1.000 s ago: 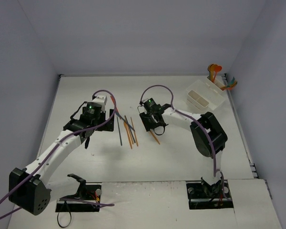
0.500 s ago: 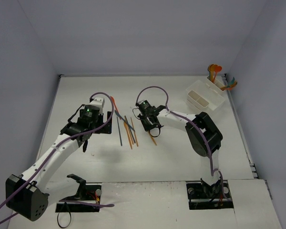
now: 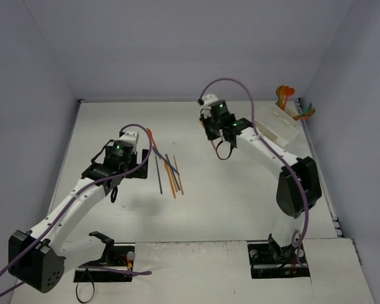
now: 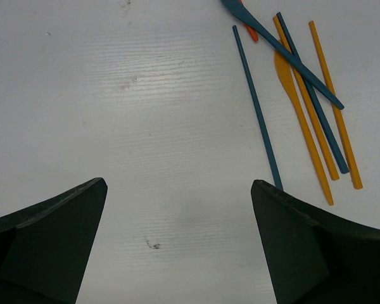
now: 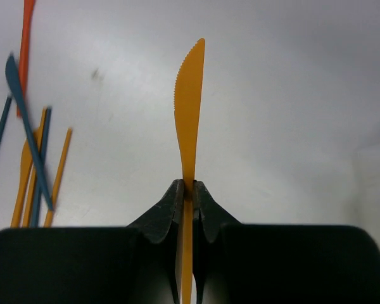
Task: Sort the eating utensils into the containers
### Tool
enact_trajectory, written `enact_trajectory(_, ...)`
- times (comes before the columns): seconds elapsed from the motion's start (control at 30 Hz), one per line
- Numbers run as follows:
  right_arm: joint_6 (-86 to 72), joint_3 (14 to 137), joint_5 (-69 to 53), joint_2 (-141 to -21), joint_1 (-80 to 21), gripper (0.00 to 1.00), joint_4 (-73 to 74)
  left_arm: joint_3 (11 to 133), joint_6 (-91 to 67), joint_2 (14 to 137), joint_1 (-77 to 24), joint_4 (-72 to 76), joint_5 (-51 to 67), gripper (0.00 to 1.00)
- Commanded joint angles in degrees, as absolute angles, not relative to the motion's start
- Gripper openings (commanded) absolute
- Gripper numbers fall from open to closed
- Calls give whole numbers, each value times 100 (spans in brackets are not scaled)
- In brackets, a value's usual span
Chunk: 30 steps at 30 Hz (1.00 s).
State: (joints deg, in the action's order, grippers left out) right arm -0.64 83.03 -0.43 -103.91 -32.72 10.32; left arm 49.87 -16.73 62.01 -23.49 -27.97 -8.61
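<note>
lifted up now, right gripper (image 5: 187, 189) pinches a thin orange plastic knife (image 5: 189, 107); left gripper (image 4: 178, 185) hangs wide open.

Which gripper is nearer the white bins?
Right. The right gripper, holding an orange knife, is a short way from the white bins; the left gripper is far across the table, past the loose utensils.

Left pincer (image 4: 178, 182) agape, right pincer (image 5: 189, 187) clamped.

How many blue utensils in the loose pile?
3: thin stick at the pile's left edge; diagonal one lying on top; long one beneath it, among orange ones. None look hidden.
</note>
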Motion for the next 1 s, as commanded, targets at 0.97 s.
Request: enact_trajectory(0.97,1151,6594,-1189,-9094,-468,0,-3910,4848,-1603,6357,-2294,-2235,-858,97)
